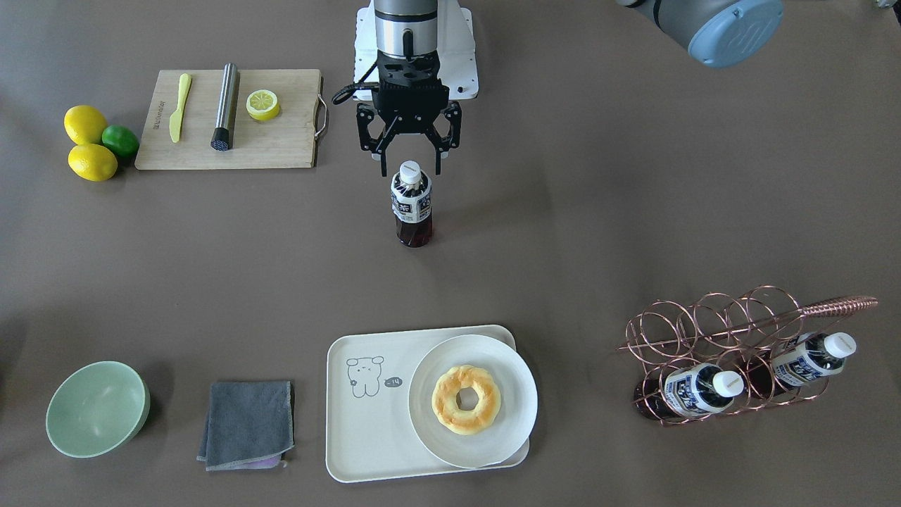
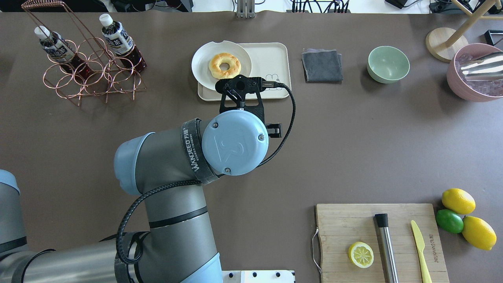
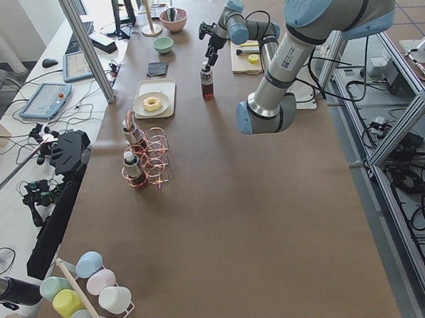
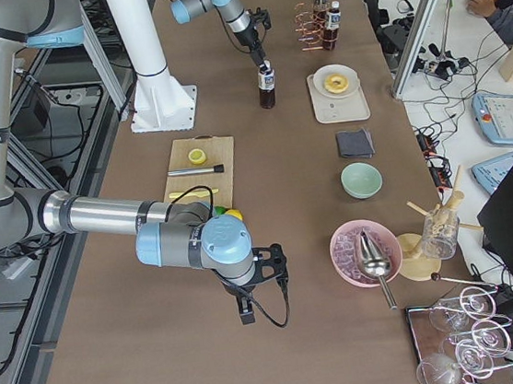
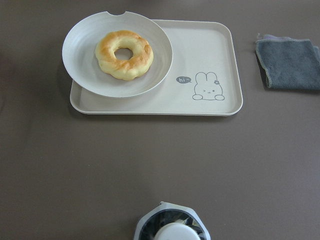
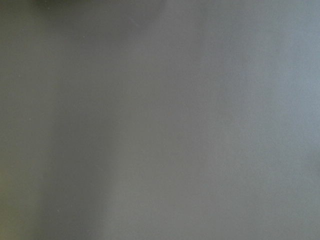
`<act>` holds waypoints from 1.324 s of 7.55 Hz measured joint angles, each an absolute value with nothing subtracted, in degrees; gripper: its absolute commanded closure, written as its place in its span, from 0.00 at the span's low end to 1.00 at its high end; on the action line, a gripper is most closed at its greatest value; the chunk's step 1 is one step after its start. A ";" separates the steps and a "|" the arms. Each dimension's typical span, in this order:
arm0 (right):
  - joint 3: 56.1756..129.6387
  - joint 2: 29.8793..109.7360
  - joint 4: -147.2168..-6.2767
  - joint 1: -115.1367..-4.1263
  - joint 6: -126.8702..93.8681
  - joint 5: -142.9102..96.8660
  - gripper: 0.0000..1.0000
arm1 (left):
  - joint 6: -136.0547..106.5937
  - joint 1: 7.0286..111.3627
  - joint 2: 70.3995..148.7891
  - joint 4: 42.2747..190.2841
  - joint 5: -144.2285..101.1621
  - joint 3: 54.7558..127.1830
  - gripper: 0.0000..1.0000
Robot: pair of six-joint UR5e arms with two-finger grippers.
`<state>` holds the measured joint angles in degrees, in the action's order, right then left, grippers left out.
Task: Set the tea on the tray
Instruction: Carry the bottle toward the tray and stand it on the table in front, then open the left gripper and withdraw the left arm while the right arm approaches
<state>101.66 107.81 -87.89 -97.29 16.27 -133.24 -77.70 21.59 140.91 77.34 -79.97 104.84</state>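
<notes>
The left gripper point(image 1: 411, 172) hangs open, pointing down at a slant, with one finger on either side of the white cap of the tea point(image 1: 412, 208). The fingertips are level with the cap; whether they touch it I cannot tell. The bottle stands upright on the bare brown table, well apart from the tray point(image 1: 366, 436).

Only the front-facing view shows this spread of the jaws. From overhead the arm's wrist covers both fingers and bottle. The left wrist camera catches just the cap at its lower edge, with the tray lying ahead across open table. The right gripper point(image 4: 248, 309) shows only in the exterior right view, low over the table near the robot's right end, and I cannot tell how its jaws stand. Its own camera gives nothing but a blurred grey surface.

The tray carries a round white plate point(image 1: 507, 436) that overhangs one of its edges. A doughnut point(image 1: 443, 401) sits on the plate. The tray's part with the cartoon is bare. A copper wire rack point(image 1: 841, 305) holds two more bottles point(image 1: 704, 389) lying tilted in its rings. A pink bowl point(image 2: 458, 84) at the table's far end holds clear ice-like pieces and a metal scoop point(image 2: 481, 65).
</notes>
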 measured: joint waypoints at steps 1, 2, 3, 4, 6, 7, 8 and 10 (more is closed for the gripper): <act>101.80 107.82 -87.89 -97.28 16.05 -133.37 0.00 | -76.94 21.67 140.20 77.27 -80.03 106.51 0.02; 102.35 107.74 -87.86 -97.26 15.35 -134.21 0.00 | -75.12 21.92 138.66 77.12 -80.20 109.11 0.02; 103.49 107.52 -87.86 -97.18 13.06 -135.40 0.00 | -71.99 23.07 136.68 76.56 -80.81 112.16 0.02; 104.76 107.28 -87.88 -96.67 10.72 -136.13 0.00 | -68.17 26.04 134.38 76.05 -84.06 114.59 0.02; 106.82 106.74 -87.89 -95.53 8.87 -136.46 0.00 | -59.47 34.77 128.24 76.15 -94.86 118.42 0.02; 107.58 106.48 -87.89 -95.15 8.00 -136.52 0.00 | -55.18 38.85 124.29 77.49 -99.59 119.81 0.02; 108.31 106.21 -87.89 -94.50 6.90 -136.52 0.00 | -51.91 42.50 119.57 80.87 -103.95 120.70 0.02; 108.96 105.45 -87.89 -93.19 5.31 -136.46 0.00 | -43.58 50.45 109.97 87.54 -113.16 120.77 0.02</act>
<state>108.96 105.45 -87.89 -93.19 5.31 -136.46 -43.58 50.45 109.97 87.54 -113.16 120.77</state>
